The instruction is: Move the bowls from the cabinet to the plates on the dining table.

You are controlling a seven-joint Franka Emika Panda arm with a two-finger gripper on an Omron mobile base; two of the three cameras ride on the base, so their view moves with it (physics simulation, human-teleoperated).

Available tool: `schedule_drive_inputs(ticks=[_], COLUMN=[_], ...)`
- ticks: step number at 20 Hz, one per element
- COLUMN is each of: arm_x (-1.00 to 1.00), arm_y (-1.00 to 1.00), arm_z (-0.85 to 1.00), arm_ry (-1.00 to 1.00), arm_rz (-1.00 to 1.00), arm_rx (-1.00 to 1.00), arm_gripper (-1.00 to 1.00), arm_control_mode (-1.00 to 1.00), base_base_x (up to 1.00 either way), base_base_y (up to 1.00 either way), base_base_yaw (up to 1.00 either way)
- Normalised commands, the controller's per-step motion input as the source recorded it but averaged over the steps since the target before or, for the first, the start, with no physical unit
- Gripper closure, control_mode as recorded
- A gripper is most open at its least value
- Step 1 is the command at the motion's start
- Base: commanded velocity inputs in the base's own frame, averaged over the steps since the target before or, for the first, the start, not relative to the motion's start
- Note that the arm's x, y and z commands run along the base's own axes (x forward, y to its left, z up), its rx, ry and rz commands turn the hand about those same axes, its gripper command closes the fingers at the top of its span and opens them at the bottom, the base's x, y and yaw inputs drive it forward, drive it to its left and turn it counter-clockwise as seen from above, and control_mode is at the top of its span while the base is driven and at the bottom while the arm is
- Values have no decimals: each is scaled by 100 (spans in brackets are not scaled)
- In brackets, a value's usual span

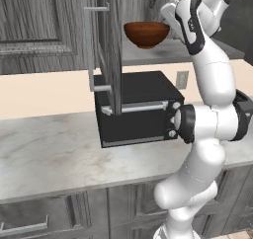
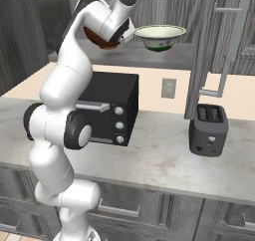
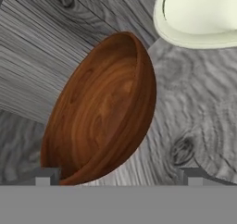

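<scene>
1. Fingertips (image 3: 46, 176) of the two-finger gripper (image 3: 118, 177) stand spread wide, holding nothing, with the glossy reddish-brown wooden bowl (image 3: 104, 112) just ahead of them.
2. That bowl sits on the dark grey wood-grain cabinet (image 3: 194, 126) shelf.
3. Beside the wooden bowl, apart, rests the pale cream-green bowl (image 2: 160, 37).
4. Below the cabinet stands a black toaster oven (image 1: 138, 107).

My arm (image 1: 212, 119) rises from the base, folds at a dark elbow joint, then climbs steeply — its upper link leaning in and up. The wrist bends over at the top, hand turned forward. In the hand view, my gripper (image 3: 118, 177) has its two dark fingertips (image 3: 45, 176) set wide apart — jaws spread, nothing between them.
</scene>
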Motion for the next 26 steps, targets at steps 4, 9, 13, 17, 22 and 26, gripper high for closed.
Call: schedule_drive_inputs(ticks=[4,9,13,17,22,26], arm_x=[12,22,18,24,18,20], arm_y=[5,1,2,1,2,4], arm_z=[0,0,-4,-11,-6,0], arm_ry=[0,0,1,2,1,1], arm_rz=[0,0,0,0,0,0], arm_rx=[0,0,0,0,0,0], arm_gripper=[-100,-100,-100,-100,-100,-100], arm_control_mode=[-100,-100,-100,-100,-100,-100], base_base_x=[0,0,0,0,0,0], base_base_y=[0,0,0,0,0,0], base_base_yaw=[0,0,0,0,0,0])
